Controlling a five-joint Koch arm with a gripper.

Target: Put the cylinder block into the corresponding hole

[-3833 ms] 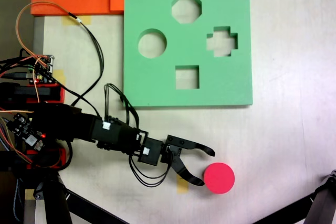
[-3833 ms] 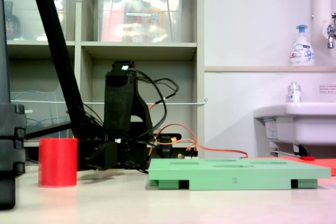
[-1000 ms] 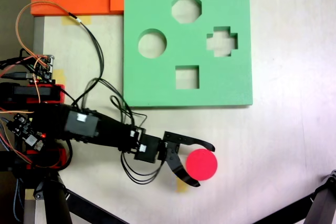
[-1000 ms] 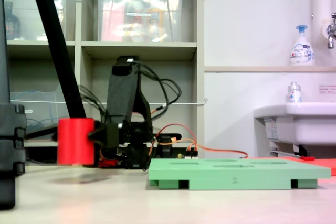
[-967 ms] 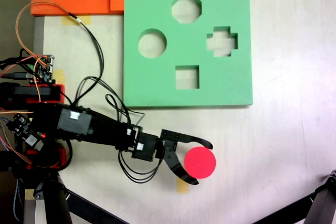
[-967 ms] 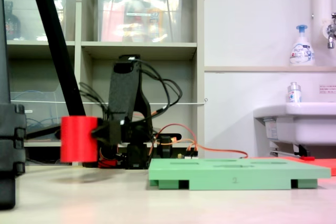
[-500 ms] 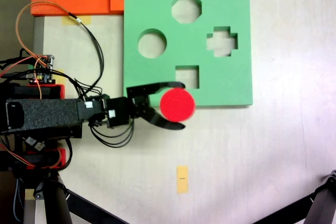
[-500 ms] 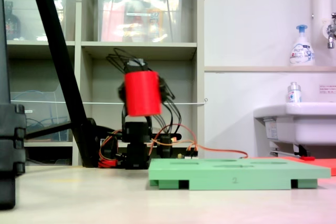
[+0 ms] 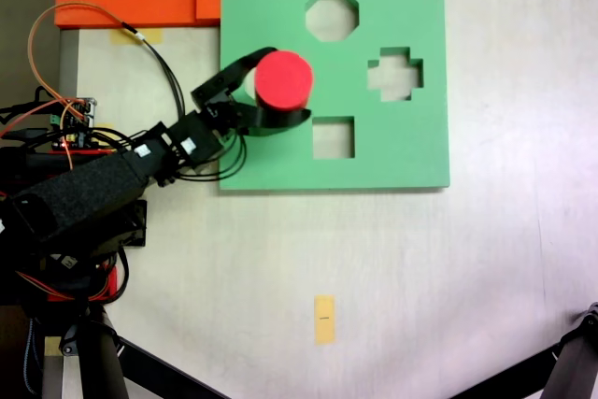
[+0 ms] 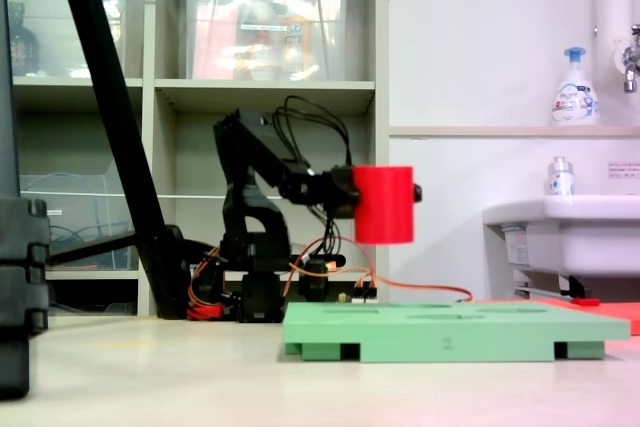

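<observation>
Pale tabletop (image 9: 448, 277) under it all, shelves and a sink behind, and the arm is out over the green foam board (image 9: 402, 156). Its fingers (image 9: 280, 91) are clamped on the cylinder block (image 9: 283, 80), carried upright and well clear above the board in the side-on fixed view (image 10: 383, 205). Looks like the carry step; the corresponding hole (image 9: 249, 88) peeks out beside the block, so align, then lower straight down.

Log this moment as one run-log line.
gripper: shut on cylinder block | block: held above green board, over round hole | inserted: no
</observation>
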